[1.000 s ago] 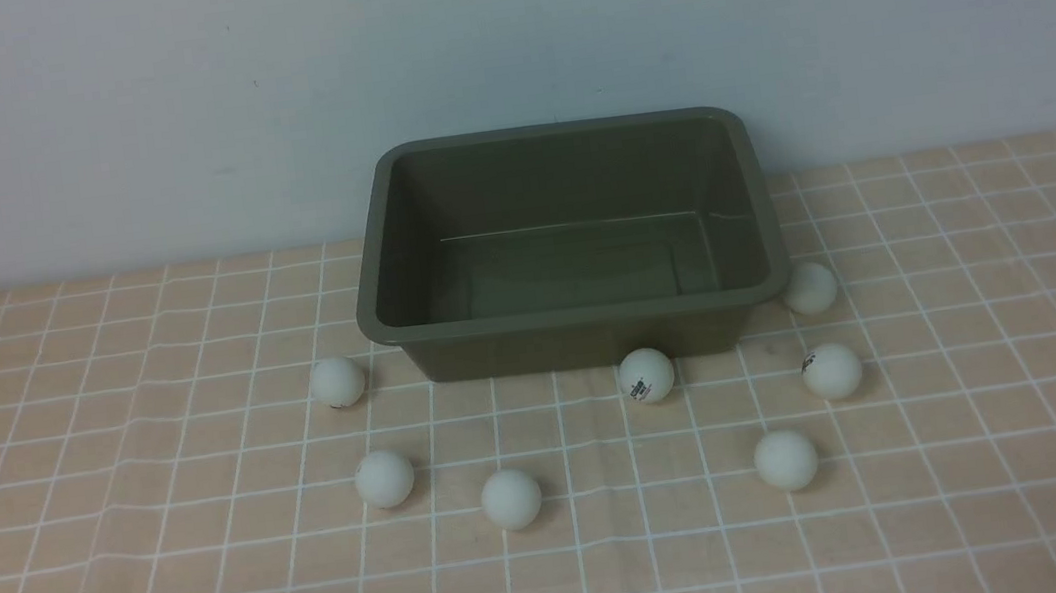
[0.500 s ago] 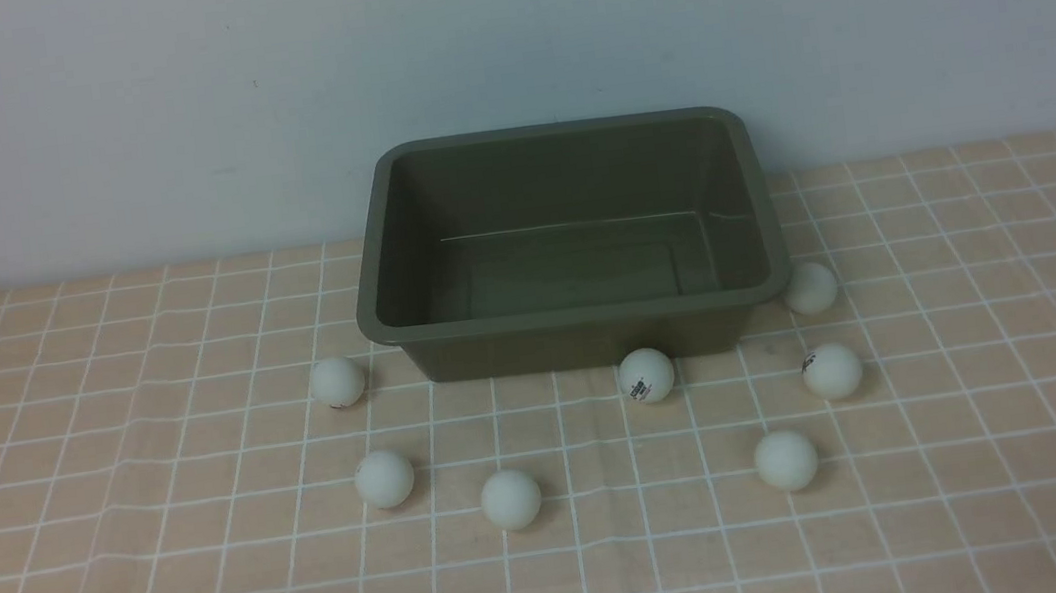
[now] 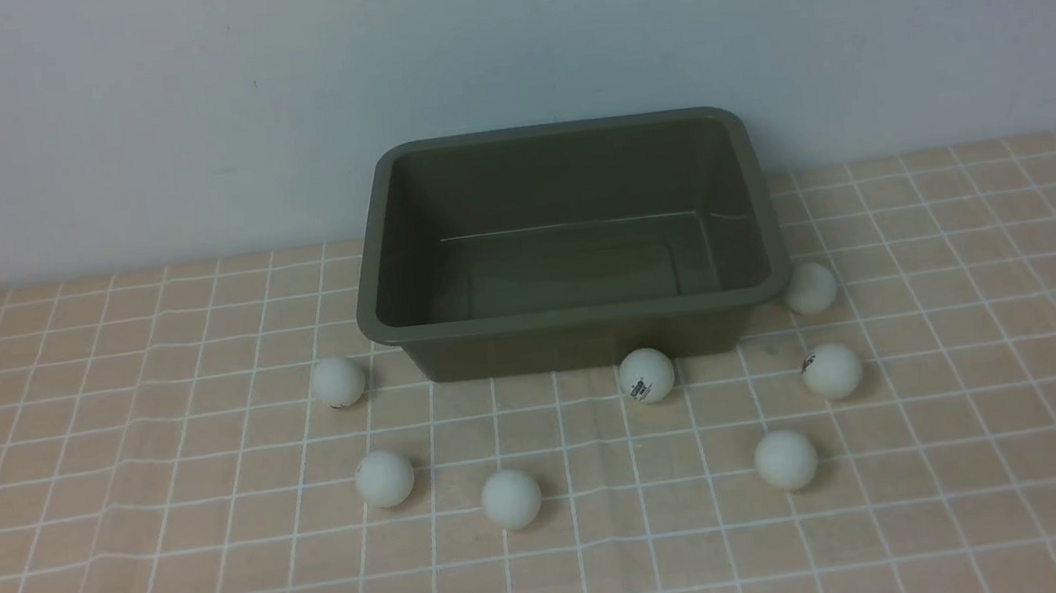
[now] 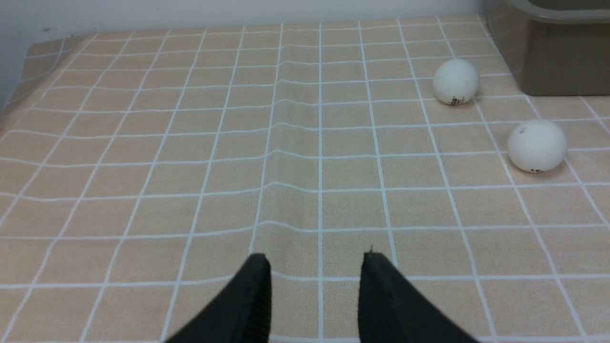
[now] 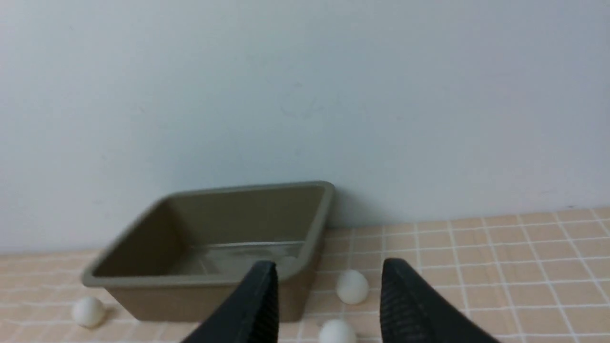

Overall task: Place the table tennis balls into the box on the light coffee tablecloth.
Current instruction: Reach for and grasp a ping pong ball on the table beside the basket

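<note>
Several white table tennis balls lie on the light coffee tablecloth (image 3: 116, 549) round the box (image 3: 571, 316), an empty olive-green tub by the back wall. One ball (image 3: 337, 381) sits at its front left corner, one (image 3: 645, 375) touches its front wall, one (image 3: 809, 287) is at its right corner. Others (image 3: 511, 498) lie further forward. Neither arm shows in the front view. My left gripper (image 4: 314, 257) hovers over bare cloth, narrowly open and empty, two balls (image 4: 455, 81) ahead. My right gripper (image 5: 329, 267) is narrowly open and empty, facing the box (image 5: 214, 281).
A pale wall stands right behind the box. The cloth has a low crease (image 4: 271, 157) running through it in front of the left gripper. The cloth's left edge (image 4: 28, 52) shows in the left wrist view.
</note>
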